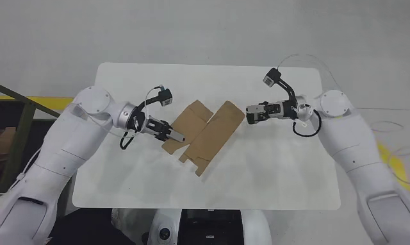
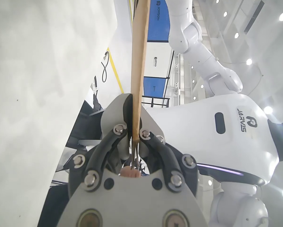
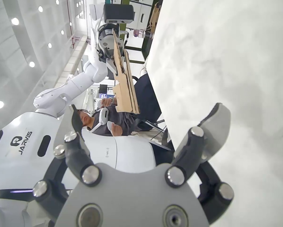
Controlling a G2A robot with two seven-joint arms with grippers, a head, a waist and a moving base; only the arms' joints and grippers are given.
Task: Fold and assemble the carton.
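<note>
Wrist view shows left gripper [image 2: 134, 113] pinching carton [image 2: 140, 48]; right gripper [image 3: 146, 113] splayed, seemingly clear.

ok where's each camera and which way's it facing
top view: above the arms, facing down at the table; both arms, left gripper shut on the carton, right gripper open.
left wrist view: on that wrist, facing along its gripper and the carton's edge.
right wrist view: on that wrist, facing past its gripper toward the carton.
all share the carton.
</note>
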